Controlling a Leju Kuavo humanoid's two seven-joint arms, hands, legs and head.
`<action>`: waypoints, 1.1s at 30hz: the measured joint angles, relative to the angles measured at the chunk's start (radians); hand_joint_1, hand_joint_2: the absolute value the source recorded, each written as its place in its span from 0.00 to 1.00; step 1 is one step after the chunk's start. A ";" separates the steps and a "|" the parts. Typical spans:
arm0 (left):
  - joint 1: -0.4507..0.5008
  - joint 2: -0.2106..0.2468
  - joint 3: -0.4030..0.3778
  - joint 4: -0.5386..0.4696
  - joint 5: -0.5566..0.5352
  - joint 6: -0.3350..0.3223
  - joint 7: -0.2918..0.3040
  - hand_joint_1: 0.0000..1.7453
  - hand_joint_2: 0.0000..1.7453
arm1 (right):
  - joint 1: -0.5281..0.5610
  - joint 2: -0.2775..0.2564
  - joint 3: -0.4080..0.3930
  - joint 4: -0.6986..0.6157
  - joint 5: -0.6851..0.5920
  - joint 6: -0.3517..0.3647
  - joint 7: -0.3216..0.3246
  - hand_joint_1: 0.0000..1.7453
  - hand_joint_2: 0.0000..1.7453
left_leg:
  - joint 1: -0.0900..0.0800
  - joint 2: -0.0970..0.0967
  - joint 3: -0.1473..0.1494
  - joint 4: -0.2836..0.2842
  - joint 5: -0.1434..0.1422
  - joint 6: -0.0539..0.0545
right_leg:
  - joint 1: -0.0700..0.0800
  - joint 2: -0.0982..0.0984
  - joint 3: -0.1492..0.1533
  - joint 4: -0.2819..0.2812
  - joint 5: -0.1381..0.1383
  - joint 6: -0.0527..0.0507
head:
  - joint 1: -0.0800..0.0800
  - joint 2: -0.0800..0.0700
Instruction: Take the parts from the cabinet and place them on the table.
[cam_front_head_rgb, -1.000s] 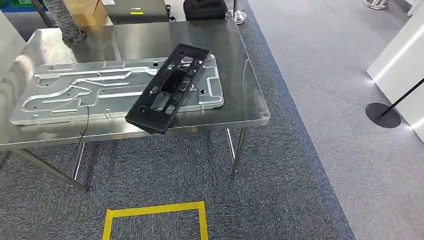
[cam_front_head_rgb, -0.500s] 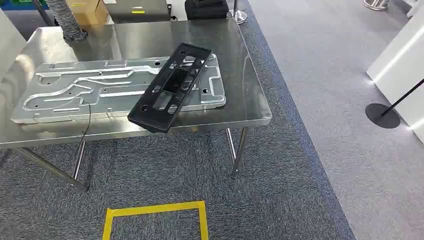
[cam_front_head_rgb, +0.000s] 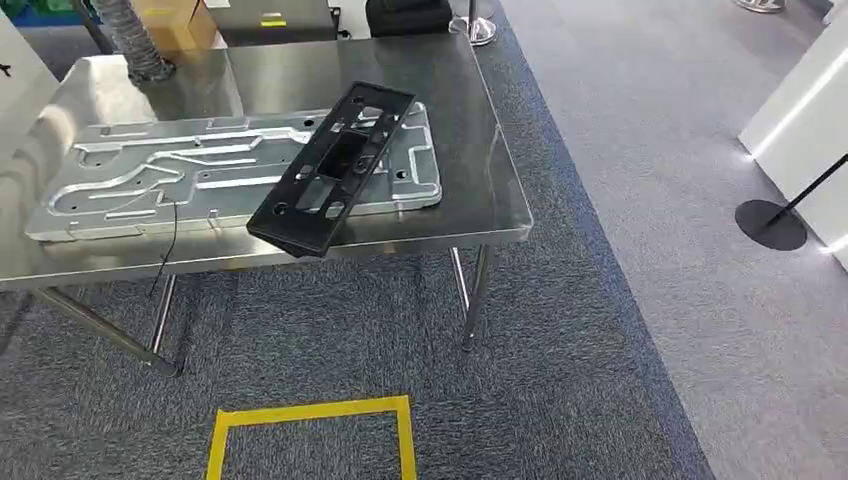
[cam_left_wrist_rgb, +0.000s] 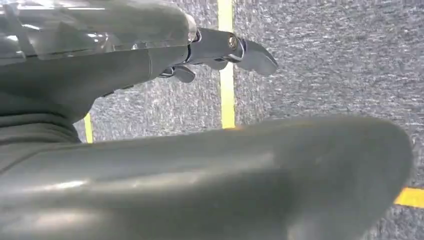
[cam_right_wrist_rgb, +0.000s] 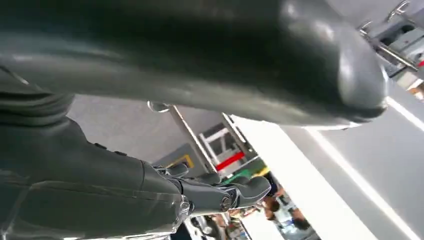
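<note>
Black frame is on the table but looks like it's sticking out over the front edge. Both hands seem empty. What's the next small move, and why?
Probably step up and nudge the black frame further onto the steel table. It lies tilted across the aluminium plate with its near corner past the table's front edge, so it might slip. The left hand and right hand hold nothing, fingers apart, so either is free.

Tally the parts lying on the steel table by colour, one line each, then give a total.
Silver: 1, the large machined plate
Black: 1, the long frame lying across the plate's right end, its near end past the table edge
Total: 2
</note>
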 joint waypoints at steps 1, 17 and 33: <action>0.000 0.000 0.000 0.000 0.000 0.000 0.000 0.00 0.00 | 0.000 0.000 0.000 0.000 0.000 0.000 0.000 0.00 0.00 | 0.001 0.000 0.001 -0.002 0.002 0.002 | 0.004 -0.001 0.001 0.000 0.001 -0.003 | 0.000 0.000; 0.000 0.000 0.000 0.000 0.000 0.000 0.000 0.00 0.00 | 0.001 0.000 0.001 0.000 0.000 0.000 0.000 0.00 0.00 | 0.012 -0.001 -0.008 -0.007 0.022 -0.036 | 0.015 -0.002 -0.011 0.005 0.006 -0.016 | 0.000 0.000; 0.000 0.000 0.000 0.000 0.000 0.000 0.000 0.00 0.00 | 0.001 0.000 0.001 0.000 0.000 0.000 0.000 0.00 0.00 | 0.011 -0.001 -0.017 0.001 0.022 -0.036 | 0.014 -0.002 -0.015 0.005 0.010 -0.009 | 0.000 0.000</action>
